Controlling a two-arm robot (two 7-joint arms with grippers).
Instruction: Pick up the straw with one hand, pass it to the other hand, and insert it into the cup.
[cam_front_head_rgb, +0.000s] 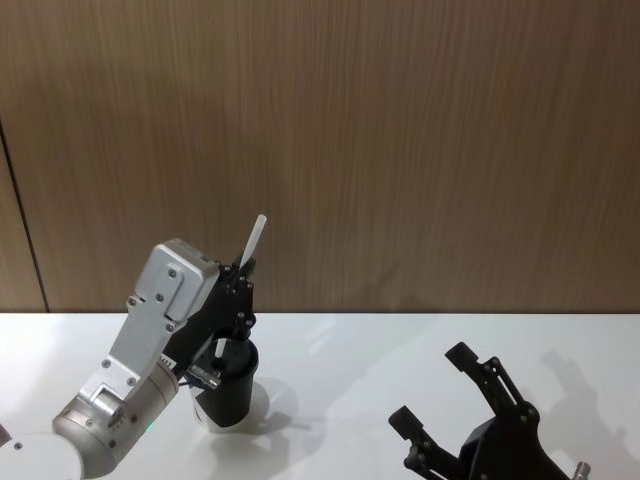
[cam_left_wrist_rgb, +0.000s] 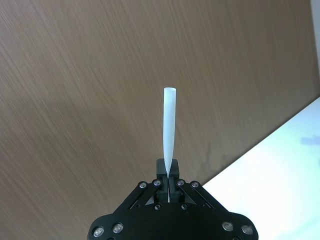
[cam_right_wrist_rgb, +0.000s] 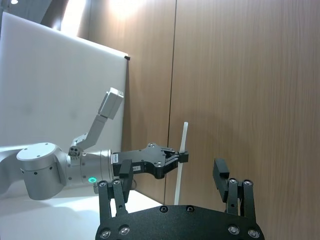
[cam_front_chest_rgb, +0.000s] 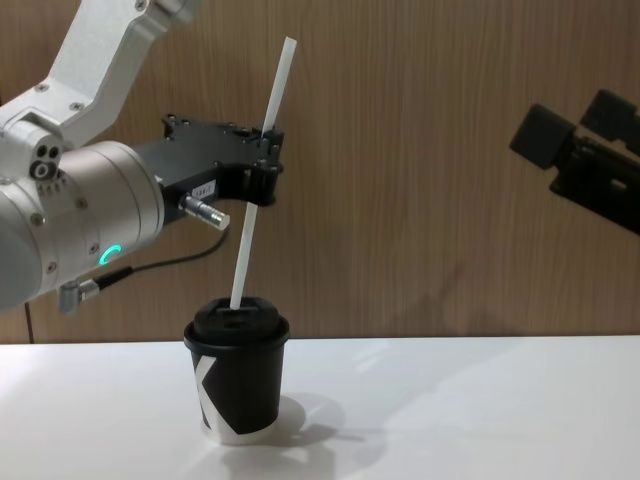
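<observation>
The white straw (cam_front_chest_rgb: 243, 250) is tilted, its top leaning right, and my left gripper (cam_front_chest_rgb: 265, 168) is shut on it about midway along. Its lower end meets the black lid of the cup (cam_front_chest_rgb: 237, 385), which stands upright on the white table; whether the tip has entered the lid I cannot tell. In the head view the straw (cam_front_head_rgb: 257, 238) sticks up above the left gripper (cam_front_head_rgb: 243, 275), over the cup (cam_front_head_rgb: 232, 395). The left wrist view has the straw (cam_left_wrist_rgb: 168, 125) pinched between the fingers. My right gripper (cam_front_head_rgb: 432, 388) is open and holds nothing, off to the right of the cup.
A wood-panel wall (cam_front_head_rgb: 400, 150) rises just behind the white table (cam_front_chest_rgb: 480, 410). In the right wrist view, my right gripper (cam_right_wrist_rgb: 172, 170) frames the left gripper (cam_right_wrist_rgb: 181, 157) and the straw (cam_right_wrist_rgb: 183, 137) farther off.
</observation>
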